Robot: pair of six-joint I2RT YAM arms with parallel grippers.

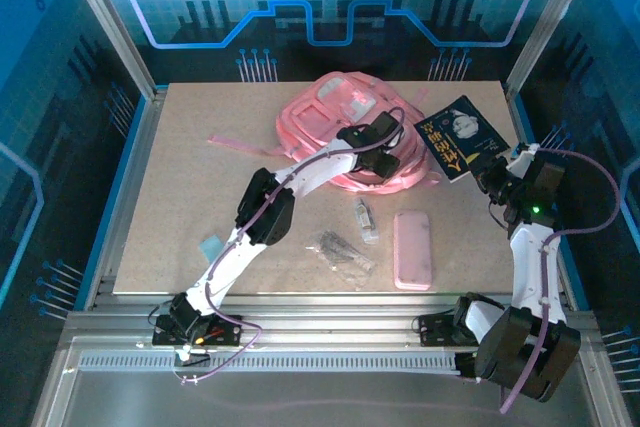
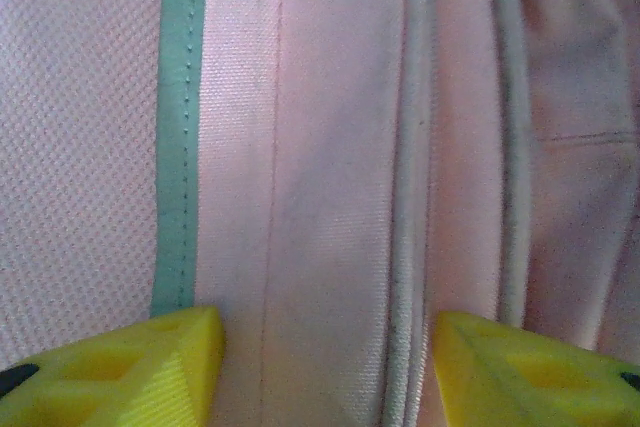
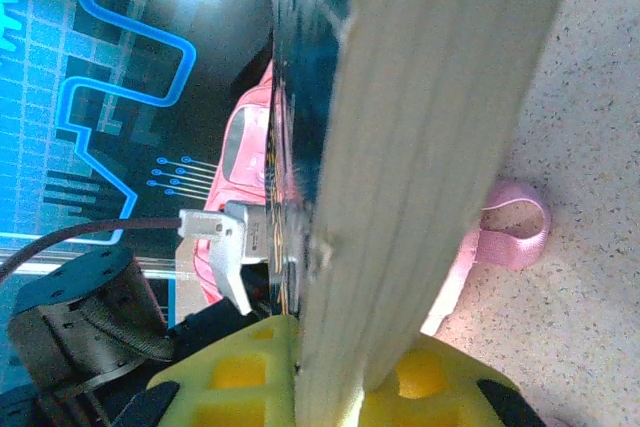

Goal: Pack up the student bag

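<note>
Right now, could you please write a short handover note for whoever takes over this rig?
Left gripper: jaws apart, down on the student bag, nothing clamped that I can see.
Right gripper: shut on a dark blue book, held up at the bag's right.
On the table: pink pencil case, clear packet, small tube.
Done: book picked up.
Left: probably open the bag, load the book, then the table items.

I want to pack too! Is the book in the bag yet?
Out. The right fingers hold the book beside the student bag, not inside it.
</note>
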